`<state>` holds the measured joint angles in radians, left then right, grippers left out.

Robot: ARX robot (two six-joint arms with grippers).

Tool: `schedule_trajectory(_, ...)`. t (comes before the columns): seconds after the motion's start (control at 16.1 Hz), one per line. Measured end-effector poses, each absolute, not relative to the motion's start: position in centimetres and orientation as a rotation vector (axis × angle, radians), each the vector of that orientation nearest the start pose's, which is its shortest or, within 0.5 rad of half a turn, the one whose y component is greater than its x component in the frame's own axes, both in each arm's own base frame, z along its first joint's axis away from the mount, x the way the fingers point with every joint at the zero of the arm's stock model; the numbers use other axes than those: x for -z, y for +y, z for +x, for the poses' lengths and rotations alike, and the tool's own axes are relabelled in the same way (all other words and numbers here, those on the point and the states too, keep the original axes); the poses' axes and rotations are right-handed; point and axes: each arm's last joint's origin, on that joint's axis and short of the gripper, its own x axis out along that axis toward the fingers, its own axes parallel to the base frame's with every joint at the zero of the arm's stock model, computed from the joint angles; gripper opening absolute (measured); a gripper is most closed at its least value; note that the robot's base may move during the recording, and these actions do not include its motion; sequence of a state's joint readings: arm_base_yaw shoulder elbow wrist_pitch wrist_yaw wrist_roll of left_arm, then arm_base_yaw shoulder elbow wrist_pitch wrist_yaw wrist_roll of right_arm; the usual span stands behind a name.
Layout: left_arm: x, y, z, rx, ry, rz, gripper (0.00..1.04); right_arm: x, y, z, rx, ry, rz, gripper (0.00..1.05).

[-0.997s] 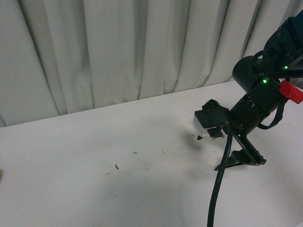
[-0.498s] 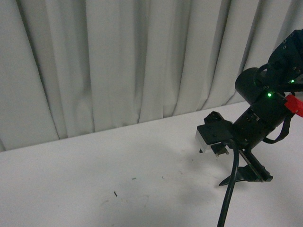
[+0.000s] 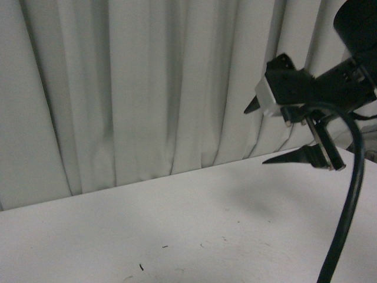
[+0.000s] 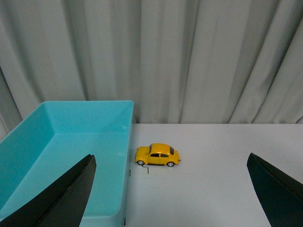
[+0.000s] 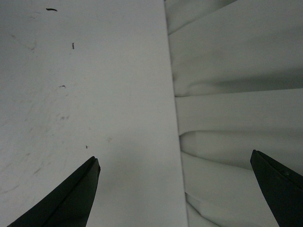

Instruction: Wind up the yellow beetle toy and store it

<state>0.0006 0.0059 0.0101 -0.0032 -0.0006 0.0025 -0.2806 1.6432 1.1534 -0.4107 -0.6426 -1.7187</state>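
The yellow beetle toy [image 4: 157,155] stands on its wheels on the white table [image 4: 213,179], side-on, just beside the long wall of a teal bin [image 4: 85,102]. My left gripper [image 4: 170,166] is open and empty; it hovers short of the toy, which sits between its spread fingers [image 4: 66,194]. My right gripper [image 3: 257,135] is open and empty, raised high above the table in front of the curtain. In the right wrist view the right gripper [image 5: 173,156] looks over the table's back edge. The toy and bin are out of the front view.
The teal bin is empty and open-topped. A pale pleated curtain [image 3: 147,88] hangs along the table's far edge [image 5: 173,94]. A black cable [image 3: 347,206] hangs from the right arm. Small dark specks [image 3: 141,267] lie on the table.
My right gripper has risen from just above the table to high in front of the curtain, still open. The table's far edge sits lower in the front view.
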Motion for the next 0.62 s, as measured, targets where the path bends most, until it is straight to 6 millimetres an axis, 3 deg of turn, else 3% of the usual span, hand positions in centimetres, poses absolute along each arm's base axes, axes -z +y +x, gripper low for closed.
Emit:
schedule_trajectory(0.25,-16.6,0.0,9.7,-0.001,-0.001,0.002,0.98,-28.2,-7.3,29.9,-0.805,0.114,-1.258,0.98)
schedule_trajectory(0.44,-16.6,0.0,9.7,-0.001,-0.001,0.002,0.98,-29.2,-6.6,29.1,-0.794,0.028,-1.263,0.98)
schedule_trajectory(0.5,-16.6,0.0,9.7,-0.001,-0.001,0.002,0.98,-28.8,-5.8,29.0,-0.545,0.042,-1.31,0.89)
schedule_trajectory(0.62,-16.6,0.0,9.7,0.0,-0.001,0.002,0.98,-26.1,-3.3,25.6,-0.163,0.066,-0.901,0.65)
